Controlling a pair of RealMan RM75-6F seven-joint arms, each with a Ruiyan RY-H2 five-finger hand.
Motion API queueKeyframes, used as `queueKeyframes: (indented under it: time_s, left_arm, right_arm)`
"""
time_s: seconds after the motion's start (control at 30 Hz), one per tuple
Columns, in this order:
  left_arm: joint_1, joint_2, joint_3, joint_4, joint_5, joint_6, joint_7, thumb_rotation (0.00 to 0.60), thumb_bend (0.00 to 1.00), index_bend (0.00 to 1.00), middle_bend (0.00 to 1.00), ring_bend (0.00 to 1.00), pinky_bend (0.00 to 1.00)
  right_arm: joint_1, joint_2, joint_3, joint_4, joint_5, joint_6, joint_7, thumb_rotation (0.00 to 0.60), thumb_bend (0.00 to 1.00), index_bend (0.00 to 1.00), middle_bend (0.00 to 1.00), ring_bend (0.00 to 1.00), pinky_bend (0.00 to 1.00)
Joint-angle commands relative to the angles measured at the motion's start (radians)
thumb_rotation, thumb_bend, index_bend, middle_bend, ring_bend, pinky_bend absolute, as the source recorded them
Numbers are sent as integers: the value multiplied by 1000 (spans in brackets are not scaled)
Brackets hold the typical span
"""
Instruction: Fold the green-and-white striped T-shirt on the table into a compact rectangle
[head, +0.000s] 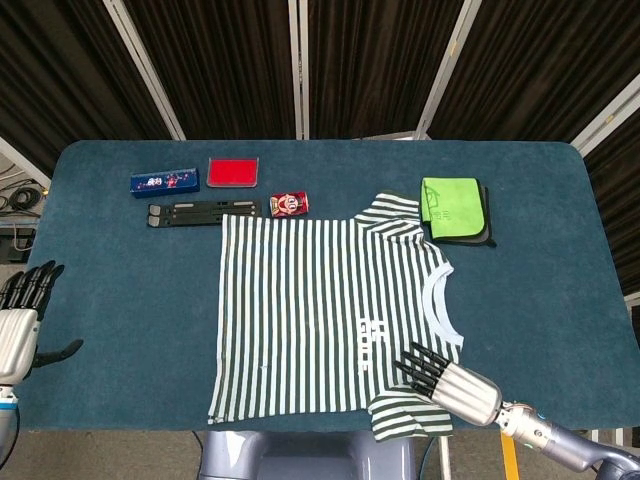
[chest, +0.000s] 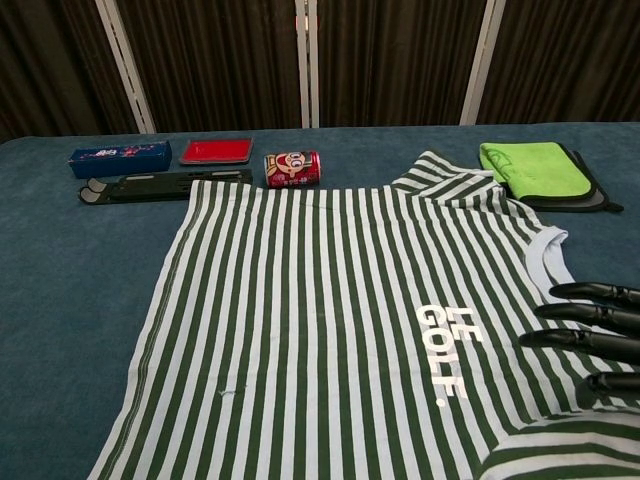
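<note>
The green-and-white striped T-shirt (head: 320, 310) (chest: 340, 320) lies spread flat in the middle of the table, collar toward the right and white lettering facing up. My right hand (head: 452, 385) (chest: 592, 335) hovers at the shirt's near right sleeve, its fingers straight and spread over the cloth, holding nothing. Whether they touch the fabric I cannot tell. My left hand (head: 22, 318) stays off the table's left edge, fingers spread and empty, far from the shirt.
Along the far side stand a blue box (head: 165, 181), a red case (head: 233, 172), a black folding stand (head: 203, 211) and a red can (head: 289, 204) just past the shirt's far edge. A folded green cloth (head: 453, 208) lies at the far right.
</note>
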Motion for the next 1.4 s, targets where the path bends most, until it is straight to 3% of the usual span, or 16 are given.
queueKeyframes:
  time_s: [0.03, 0.17, 0.53, 0.63, 0.7, 0.87, 1.07, 1.4]
  left_arm:
    - [0, 0, 1, 0, 0, -1, 0, 600, 0, 0, 0, 0, 0]
    - [-1, -3, 3, 3, 0, -5, 2, 600, 0, 0, 0, 0, 0]
    - [-43, -33, 51, 28, 94, -82, -41, 600, 0, 0, 0, 0, 0]
    - [-66, -57, 75, 65, 164, -106, -83, 600, 0, 64, 0, 0, 0]
    - [-91, -83, 96, 99, 231, -124, -110, 600, 2, 164, 0, 0, 0]
    - [-131, -151, 133, 199, 368, -114, -175, 600, 114, 320, 0, 0, 0]
    - [-163, -216, 184, 305, 468, -115, -198, 600, 168, 343, 0, 0, 0]
    - [-184, -332, 274, 460, 533, -144, -284, 600, 195, 357, 0, 0, 0]
  right_arm:
    - [-4, -24, -1, 0, 30, 14, 58, 600, 151, 435, 89, 0, 0]
    - [3, -39, 5, 29, 39, 20, 41, 600, 242, 465, 94, 0, 0]
    - [-4, -49, -6, 34, 98, 31, 127, 600, 318, 612, 101, 0, 0]
    - [-4, -47, -11, 30, 107, 25, 140, 600, 329, 608, 108, 0, 0]
    - [-3, -46, -12, 29, 114, 26, 147, 600, 333, 609, 114, 0, 0]
    - [-5, -46, -15, 23, 129, 28, 163, 600, 336, 627, 126, 0, 0]
    - [-13, -47, -21, 15, 145, 28, 176, 600, 336, 641, 141, 0, 0]
    - [-22, -47, -25, 17, 158, 32, 170, 600, 336, 679, 151, 0, 0]
